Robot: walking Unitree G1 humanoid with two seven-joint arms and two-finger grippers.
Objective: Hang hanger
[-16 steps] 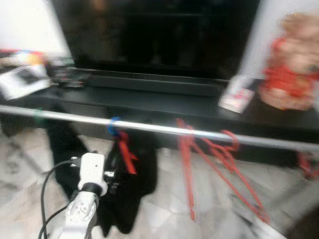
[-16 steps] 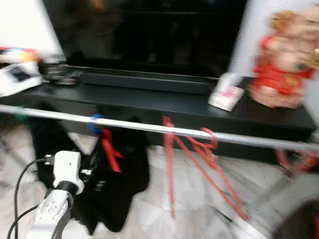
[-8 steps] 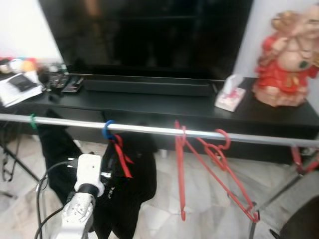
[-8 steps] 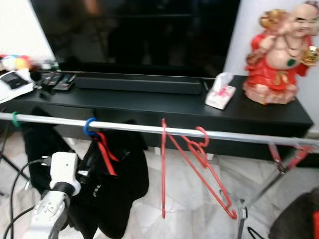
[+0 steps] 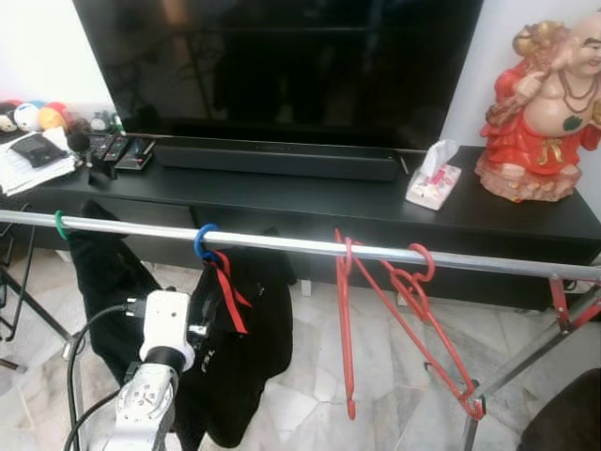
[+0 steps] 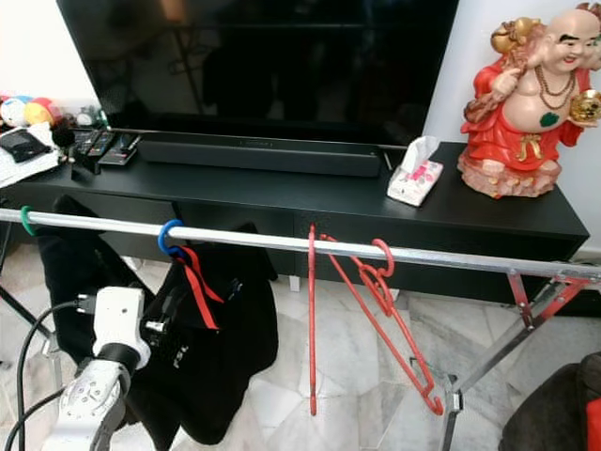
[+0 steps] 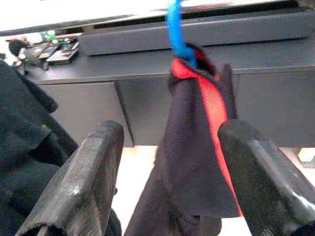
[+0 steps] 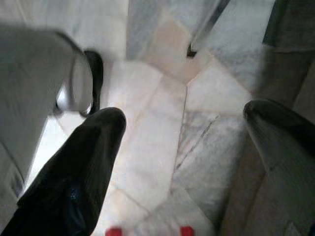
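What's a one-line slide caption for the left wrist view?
Open left gripper facing a black garment with red trim hanging from a blue hanger hook, black TV console behind.

The robot's left arm (image 5: 150,404), at seven o'clock in the eye views, is silver with a textured grey wrist joint, a black collar and a white boxy camera housing (image 5: 167,318). Black cables (image 5: 83,352) loop beside it. Both grippers carry long, matte black fingers (image 7: 81,182).
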